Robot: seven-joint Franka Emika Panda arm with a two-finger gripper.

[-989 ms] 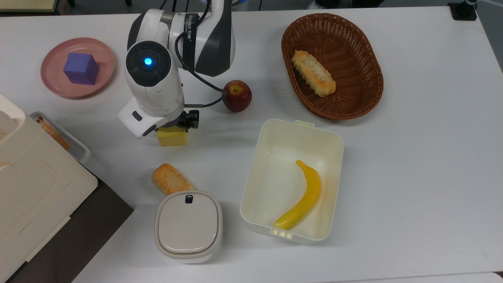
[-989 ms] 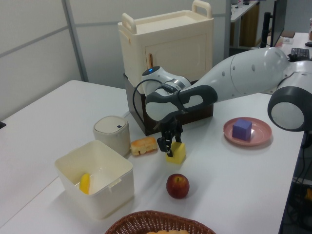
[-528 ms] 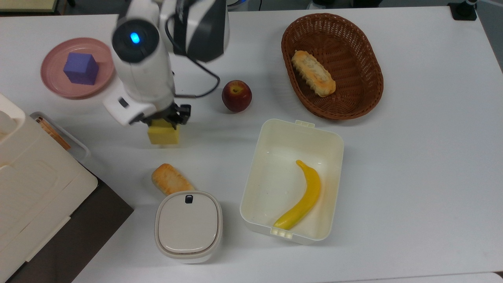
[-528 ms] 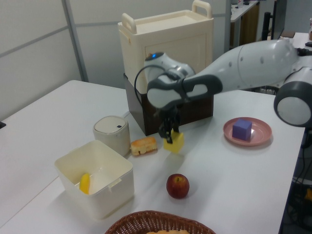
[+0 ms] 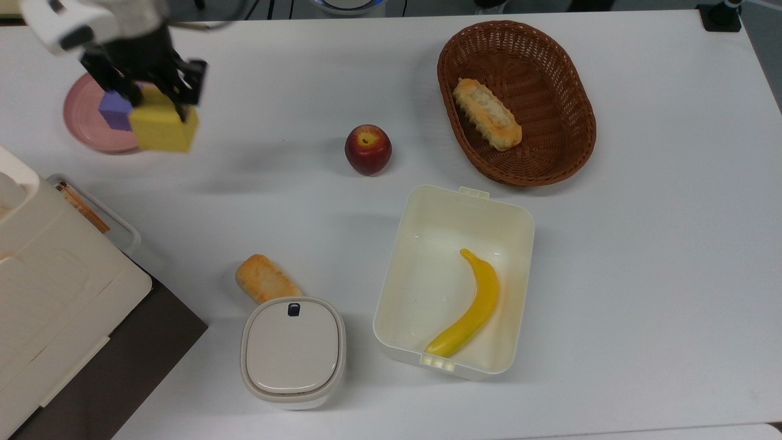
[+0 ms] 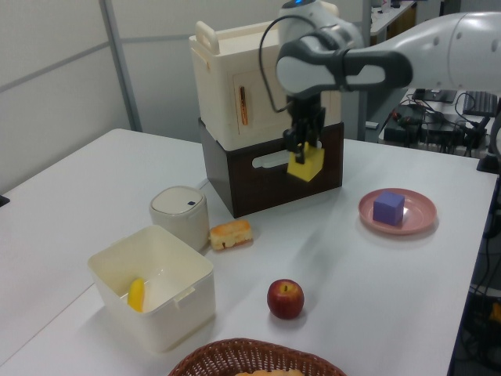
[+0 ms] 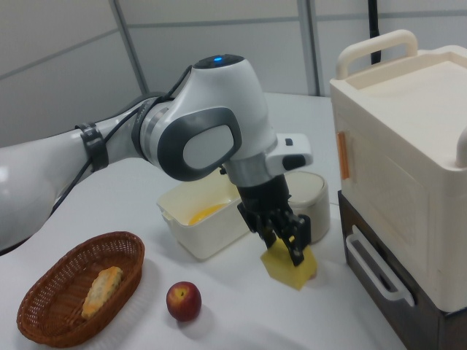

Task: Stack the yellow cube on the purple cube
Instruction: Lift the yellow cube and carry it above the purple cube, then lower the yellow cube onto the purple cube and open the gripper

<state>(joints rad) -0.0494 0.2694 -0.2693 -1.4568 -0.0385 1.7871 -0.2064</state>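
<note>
On the white table (image 5: 641, 244), largest first: cream cabinet (image 6: 270, 86) over a dark base, open cream box (image 5: 455, 281) with banana (image 5: 467, 305), brown basket (image 5: 519, 104) with bread roll (image 5: 487, 114), lidded pot (image 5: 293, 351), second roll (image 5: 264, 278), pink plate (image 6: 398, 212), apple (image 5: 368, 148). High above the table, gripper (image 6: 304, 147) clamped on the yellow cube (image 6: 306, 164), hanging tilted just below the fingers (image 7: 298, 244). Purple cube (image 6: 389, 207) resting on the plate, partly covered in the top view by the yellow one. Half a second ago, the same cube carried low, nearer the roll; since then lifted and swung toward the plate
</note>
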